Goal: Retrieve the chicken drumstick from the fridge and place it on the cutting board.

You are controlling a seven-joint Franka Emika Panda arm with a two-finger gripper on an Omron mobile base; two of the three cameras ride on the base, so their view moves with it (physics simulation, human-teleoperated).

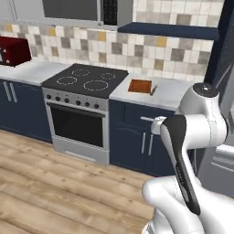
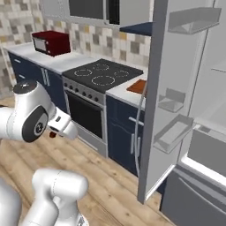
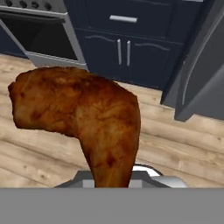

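The chicken drumstick, reddish-brown and lumpy, looms large in the hand view with its narrow end down between the fingers. From the right base camera it is a small dark red bit at the tip of my gripper, which is shut on it, low in front of the oven. The cutting board lies on the white counter just right of the stovetop, well above and beyond the gripper. The fridge stands open at the right, its grey door swung out toward me.
A black stovetop sits over a grey oven. Dark blue cabinets run under the counter. A red appliance stands at the far left. A small utensil lies beside the board. Wooden floor spreads below.
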